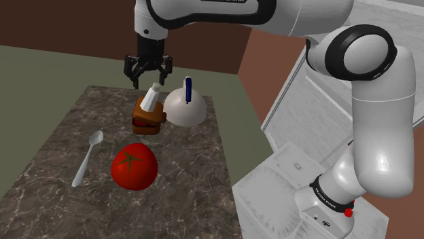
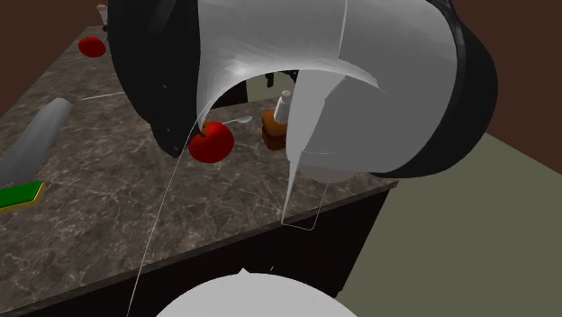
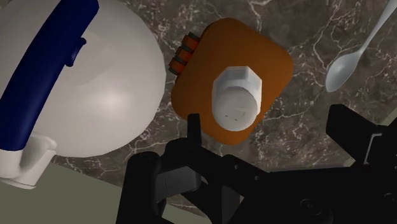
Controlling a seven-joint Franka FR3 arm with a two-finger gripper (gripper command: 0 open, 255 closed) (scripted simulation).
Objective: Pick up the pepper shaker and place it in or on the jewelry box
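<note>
Gripper hanging wide and empty above the pepper shaker leaning on the jewelry box, I'm aiming to rise straight without nudging it

Second exterior view: the arm sat close to the lens and blocked much of the table. The jewelry box and pepper shaker were half hidden behind it. A green slab was cut by the left edge.
Wrist view: the spoon handle and the white dome ran off frame.
</note>
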